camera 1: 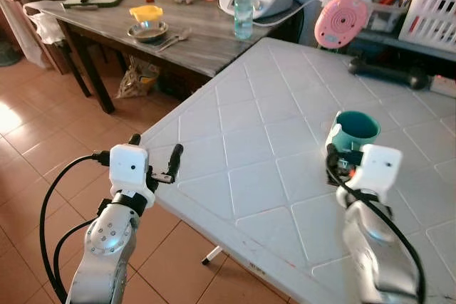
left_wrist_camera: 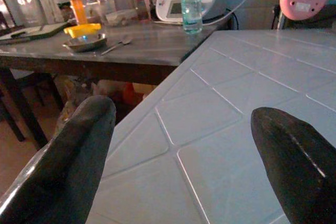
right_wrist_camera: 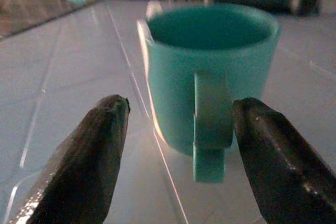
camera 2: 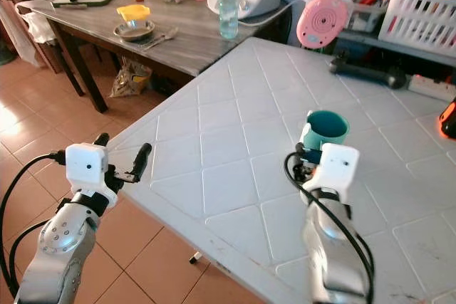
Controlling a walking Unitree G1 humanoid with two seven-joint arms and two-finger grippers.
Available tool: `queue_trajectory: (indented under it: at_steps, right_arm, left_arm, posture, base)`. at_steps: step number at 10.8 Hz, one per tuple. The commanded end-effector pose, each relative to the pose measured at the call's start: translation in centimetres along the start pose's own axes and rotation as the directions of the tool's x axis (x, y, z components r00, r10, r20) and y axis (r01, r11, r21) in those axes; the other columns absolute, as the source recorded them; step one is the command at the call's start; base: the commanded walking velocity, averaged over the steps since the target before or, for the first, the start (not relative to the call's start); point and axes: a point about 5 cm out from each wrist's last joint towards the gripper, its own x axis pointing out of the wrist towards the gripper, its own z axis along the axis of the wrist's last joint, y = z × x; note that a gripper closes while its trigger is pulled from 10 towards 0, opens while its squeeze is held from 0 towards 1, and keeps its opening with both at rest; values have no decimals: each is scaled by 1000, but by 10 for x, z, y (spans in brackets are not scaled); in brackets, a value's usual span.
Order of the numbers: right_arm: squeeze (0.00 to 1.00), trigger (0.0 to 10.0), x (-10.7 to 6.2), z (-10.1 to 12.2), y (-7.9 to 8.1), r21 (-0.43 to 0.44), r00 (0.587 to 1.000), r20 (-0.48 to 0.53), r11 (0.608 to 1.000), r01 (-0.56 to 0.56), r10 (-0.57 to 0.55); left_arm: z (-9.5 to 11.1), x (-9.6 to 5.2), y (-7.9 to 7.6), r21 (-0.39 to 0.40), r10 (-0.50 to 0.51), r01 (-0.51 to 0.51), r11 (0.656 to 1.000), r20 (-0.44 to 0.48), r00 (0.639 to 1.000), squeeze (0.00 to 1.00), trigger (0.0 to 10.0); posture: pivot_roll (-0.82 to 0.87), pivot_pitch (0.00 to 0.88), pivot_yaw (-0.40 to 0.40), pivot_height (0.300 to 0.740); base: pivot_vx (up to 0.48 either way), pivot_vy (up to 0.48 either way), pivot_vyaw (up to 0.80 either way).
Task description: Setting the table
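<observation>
Two silver robot arms reach over a white tiled worktop (camera 1: 263,140). Right gripper (right_wrist_camera: 178,145) has its fingers spread wide, just short of a teal mug (camera 1: 354,133) standing upright with its handle toward them. Left gripper (camera 1: 154,158), fingers also apart and holding nothing, hovers at the worktop's corner. No writing is legible on the mug
</observation>
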Motion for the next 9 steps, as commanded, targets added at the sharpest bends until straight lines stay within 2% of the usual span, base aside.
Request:
queue_trajectory:
  at_steps: [1,4,9]
  right_arm:
    - [0,0,5,0,-1,28,1000,-3,999,26,-26]
    - [0,0,10,-3,4,42,1000,-5,999,25,-25]
    - [0,0,13,-5,-4,25,997,12,997,77,-77]
  left_arm:
    - [2,-1,2,11,-1,1,1000,-2,1000,0,10000]
    - [1,-3,4,16,6,-6,1000,-8,1000,0,10000]
    - [1,-1,5,19,7,-7,1000,-6,1000,0,10000]
  posture:
    - [85,71,45,740]
    - [92,74,44,740]
    - [89,70,52,740]
  base:
    - [0,0,0]
    - [0,0,0]
    - [0,0,0]
